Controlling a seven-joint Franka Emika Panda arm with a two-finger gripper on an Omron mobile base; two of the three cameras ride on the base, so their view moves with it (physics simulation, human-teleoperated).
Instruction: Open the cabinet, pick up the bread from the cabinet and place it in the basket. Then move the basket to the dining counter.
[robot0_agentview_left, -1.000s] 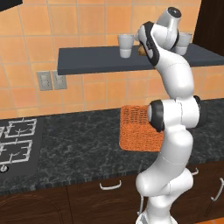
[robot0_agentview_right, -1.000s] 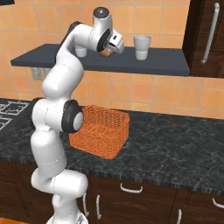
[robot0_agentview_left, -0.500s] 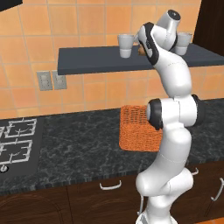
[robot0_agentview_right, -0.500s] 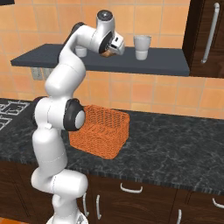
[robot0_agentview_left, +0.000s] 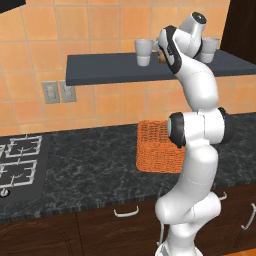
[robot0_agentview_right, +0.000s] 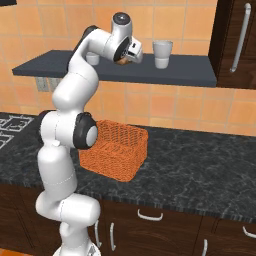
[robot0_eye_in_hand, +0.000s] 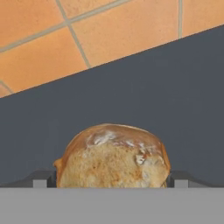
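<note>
Fingers: two dark tips (robot0_eye_in_hand: 39, 178) showing at 8 and 4 o'clock low in the hand view, spread wide, one either side of the bread (robot0_eye_in_hand: 113, 156). Whether they touch the crust cannot be told — they sit very close, at most. Nothing held yet.

Bread: golden-brown roll, pale floury patch on top, resting on the dark grey shelf (robot0_agentview_left: 110, 67) between the tips. In the right base view it peeks out at the gripper (robot0_agentview_right: 128, 56), at about 9 o'clock from a white cup (robot0_agentview_right: 162, 53). A second white cup (robot0_agentview_left: 143, 52) stands on the shelf at 9 o'clock of the hand in the left base view.

Step in hand, as judged: the pick — the fingers bracket the roll and want closing on it. Next move calls for a firm squeeze across the roll's width, then a straight lift clear of the shelf before swinging down toward the basket (robot0_agentview_right: 118, 150).

Basket: orange wicker, on the black speckled counter (robot0_agentview_right: 195, 155), at 6 o'clock of the hand and well below it.

Arm: base low, elbow bulging in front of the basket, forearm climbing steeply, wrist bent over so the hand points across the shelf.
</note>
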